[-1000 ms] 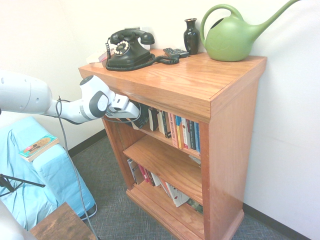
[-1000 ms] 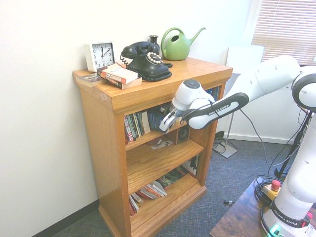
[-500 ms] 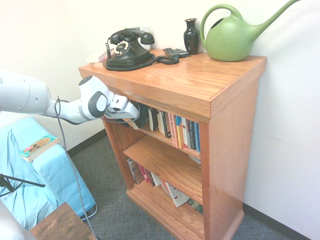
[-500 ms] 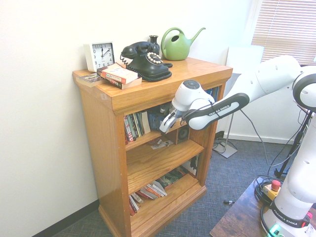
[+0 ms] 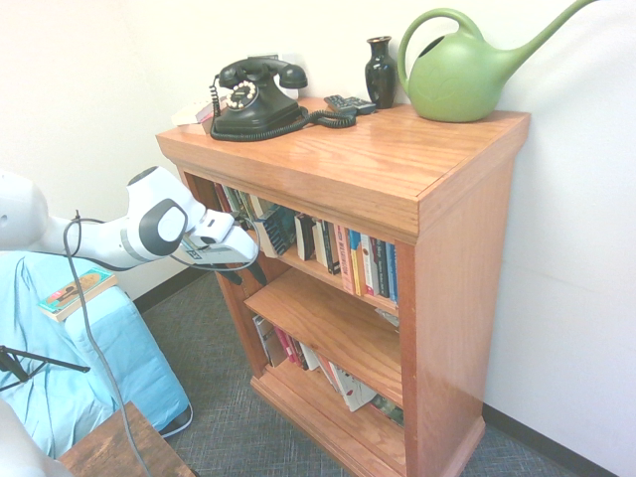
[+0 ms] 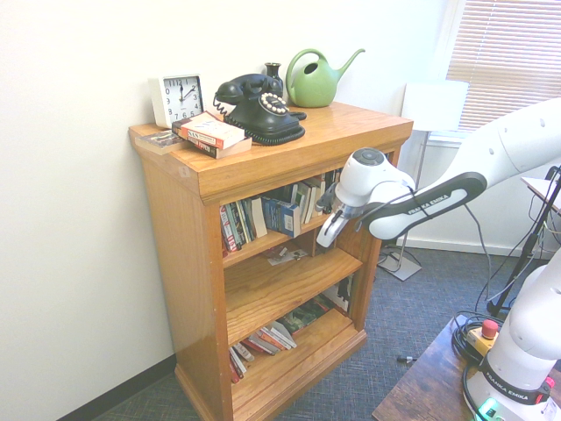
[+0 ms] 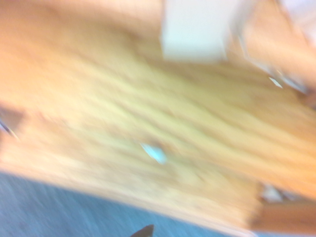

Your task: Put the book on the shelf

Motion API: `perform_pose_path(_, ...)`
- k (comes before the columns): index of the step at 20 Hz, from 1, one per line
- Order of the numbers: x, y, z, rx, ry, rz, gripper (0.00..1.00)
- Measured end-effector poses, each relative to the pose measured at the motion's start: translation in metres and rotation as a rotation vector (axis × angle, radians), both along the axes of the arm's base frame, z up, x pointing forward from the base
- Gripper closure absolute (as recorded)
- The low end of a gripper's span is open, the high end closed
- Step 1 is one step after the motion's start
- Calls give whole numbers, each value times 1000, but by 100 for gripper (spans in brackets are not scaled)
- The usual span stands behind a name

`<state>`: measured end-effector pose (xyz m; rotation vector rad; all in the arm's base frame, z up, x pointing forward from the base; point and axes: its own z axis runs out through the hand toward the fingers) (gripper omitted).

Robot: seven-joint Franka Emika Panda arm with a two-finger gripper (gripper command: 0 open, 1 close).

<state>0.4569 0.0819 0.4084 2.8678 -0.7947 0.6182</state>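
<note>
Apparently the job is nearly finished: the book (image 6: 282, 214) is standing on the shelf (image 6: 254, 246) among the other upright books (image 5: 358, 260), blue cover facing out. The pincer (image 6: 327, 231) is hanging outside the bookcase front with its fingers apart and nothing between them. What is remaining looks like clearing off. Open floor (image 6: 386, 368) is lying beside the arm, but the bookcase top's overhanging edge (image 5: 298, 199) is sitting close above the wrist.

Wrist view: blurred wooden board (image 7: 163, 123).
</note>
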Motion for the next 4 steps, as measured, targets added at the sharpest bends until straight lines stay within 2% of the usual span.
perform_pose_path(4,-47,-21,12,-87,-4,-31,0)
